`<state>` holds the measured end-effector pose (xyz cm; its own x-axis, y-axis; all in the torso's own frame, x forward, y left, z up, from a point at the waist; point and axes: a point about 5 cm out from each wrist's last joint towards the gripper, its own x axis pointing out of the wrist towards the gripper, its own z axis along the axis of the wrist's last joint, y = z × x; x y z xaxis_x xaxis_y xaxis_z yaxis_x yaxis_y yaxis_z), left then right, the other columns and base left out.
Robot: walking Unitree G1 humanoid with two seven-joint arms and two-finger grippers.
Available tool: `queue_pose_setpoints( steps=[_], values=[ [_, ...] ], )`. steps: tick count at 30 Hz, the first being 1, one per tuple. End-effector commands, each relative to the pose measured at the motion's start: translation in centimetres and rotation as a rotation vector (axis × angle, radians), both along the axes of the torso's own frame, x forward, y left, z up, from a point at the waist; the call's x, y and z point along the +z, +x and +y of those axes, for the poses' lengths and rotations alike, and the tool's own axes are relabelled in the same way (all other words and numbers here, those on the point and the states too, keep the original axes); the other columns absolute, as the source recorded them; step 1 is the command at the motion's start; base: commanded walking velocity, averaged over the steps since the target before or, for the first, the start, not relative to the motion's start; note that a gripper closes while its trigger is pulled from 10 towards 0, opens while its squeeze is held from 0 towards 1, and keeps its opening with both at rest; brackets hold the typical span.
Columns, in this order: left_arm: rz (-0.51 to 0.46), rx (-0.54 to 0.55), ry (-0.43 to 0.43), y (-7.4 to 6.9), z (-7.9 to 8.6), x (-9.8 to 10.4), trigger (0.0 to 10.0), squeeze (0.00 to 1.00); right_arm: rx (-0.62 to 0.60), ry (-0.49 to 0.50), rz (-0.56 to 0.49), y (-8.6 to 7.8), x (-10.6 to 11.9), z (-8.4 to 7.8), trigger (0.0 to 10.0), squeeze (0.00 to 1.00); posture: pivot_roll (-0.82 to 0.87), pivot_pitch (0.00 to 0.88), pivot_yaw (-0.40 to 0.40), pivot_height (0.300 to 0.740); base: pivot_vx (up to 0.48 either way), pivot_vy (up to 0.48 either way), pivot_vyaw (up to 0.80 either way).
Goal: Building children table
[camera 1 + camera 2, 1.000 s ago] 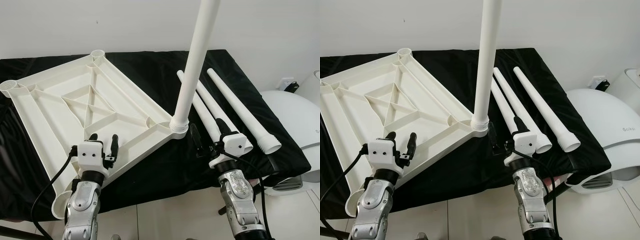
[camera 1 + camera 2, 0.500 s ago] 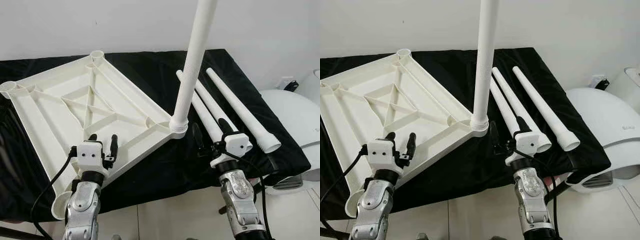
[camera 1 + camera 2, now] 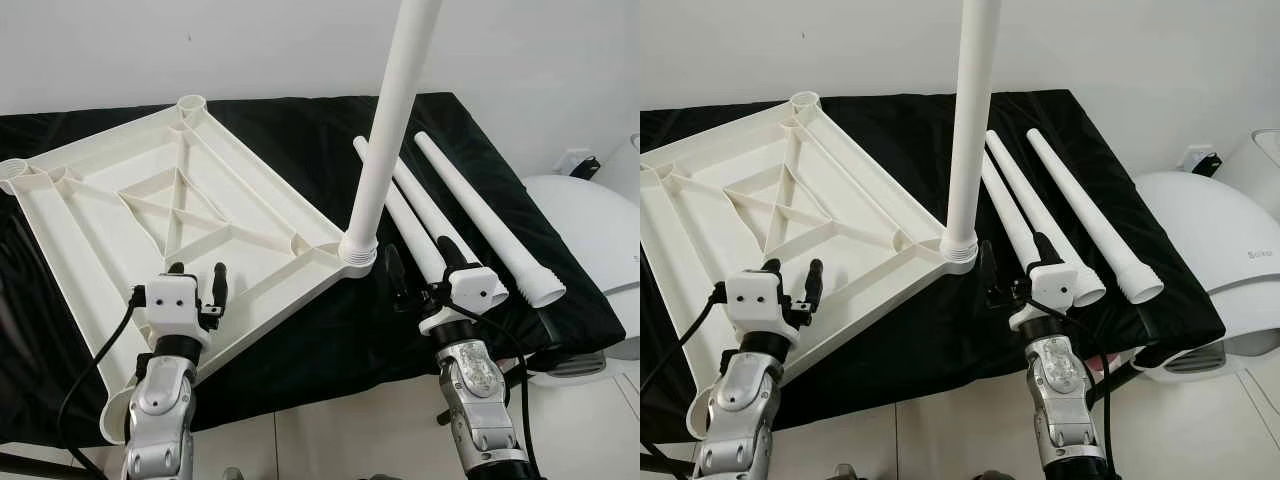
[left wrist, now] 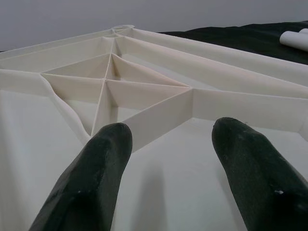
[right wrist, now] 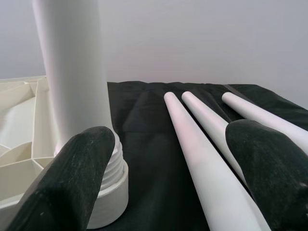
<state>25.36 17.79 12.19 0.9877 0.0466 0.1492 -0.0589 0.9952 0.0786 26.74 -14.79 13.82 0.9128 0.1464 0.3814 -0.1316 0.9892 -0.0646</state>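
Lying upside down on the black-draped bench (image 3: 300, 130), the white plastic tabletop (image 3: 120, 230) shows its smooth ribbed underside, with straight webs meeting in triangles and round sockets at the corners. The left gripper (image 3: 196, 285) hovers over the tabletop's near edge, its two black fingers (image 4: 96, 183) spread apart with nothing between them. At the tabletop's near right corner, one white leg (image 3: 385, 140) stands upright, a tapering tube whose ridged collar sits in the socket. The right gripper (image 3: 420, 272) is just beside that collar, fingers (image 5: 62, 178) wide open and holding nothing, over the lower end of a loose leg. Three loose legs (image 3: 470, 215) lie side by side on the cloth, ridged wide ends toward the robot.
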Motion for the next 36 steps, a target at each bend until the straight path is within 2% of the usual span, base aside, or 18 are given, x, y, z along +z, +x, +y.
queue_pose_setpoints(
  steps=[1,2,5,10,11,14,20,26,36],
  values=[
    [0.061,0.244,-0.034,-0.6,1.5,-1.4,10.0,0.0,-0.005,0.003,0.008,-0.2,-0.3,0.0,10.0,0.0,0.03,0.136,0.003,0.74,0.0,0.0,0.0],
    [0.073,0.283,-0.047,-0.5,1.9,-1.4,10.0,0.0,-0.009,0.004,0.008,-0.2,-0.3,0.0,10.0,0.0,0.03,0.138,0.004,0.74,0.0,0.0,0.0],
    [0.077,0.297,-0.049,-0.5,2.2,-1.5,10.0,0.0,-0.012,0.005,0.008,-0.2,-0.3,-0.1,10.0,0.0,0.03,0.137,0.003,0.74,0.0,0.0,0.0],
    [0.066,0.263,-0.047,-0.5,1.7,-1.2,10.0,0.0,-0.013,0.004,0.008,-0.3,-0.3,-0.1,10.0,0.0,0.03,0.137,0.002,0.74,0.0,0.0,0.0],
    [0.038,0.191,-0.016,-0.5,0.7,-0.8,10.0,0.0,-0.008,0.001,0.005,-0.2,-0.3,0.0,10.0,0.0,0.04,0.137,-0.001,0.74,0.0,0.0,0.0],
    [0.024,0.159,0.007,-0.5,0.0,-0.5,10.0,0.0,-0.004,0.002,0.002,-0.1,-0.2,0.1,10.0,0.0,0.04,0.135,-0.003,0.74,0.0,0.0,0.0],
    [0.035,0.154,0.002,-0.6,-0.1,-0.5,10.0,0.0,0.0,0.004,0.003,-0.1,-0.2,0.1,10.0,0.0,0.04,0.133,-0.006,0.74,0.0,0.0,0.0],
    [0.069,0.178,0.001,-1.0,0.8,-1.5,10.0,0.0,-0.002,0.001,0.019,0.1,-0.5,-0.1,10.0,0.0,0.05,0.128,-0.014,0.74,0.0,0.0,0.0],
    [0.065,0.162,-0.004,-1.1,0.4,-1.4,10.0,0.0,0.016,0.0,0.016,0.4,-0.5,0.2,10.0,0.0,0.07,0.115,-0.028,0.74,0.0,0.0,0.0]
  ],
)
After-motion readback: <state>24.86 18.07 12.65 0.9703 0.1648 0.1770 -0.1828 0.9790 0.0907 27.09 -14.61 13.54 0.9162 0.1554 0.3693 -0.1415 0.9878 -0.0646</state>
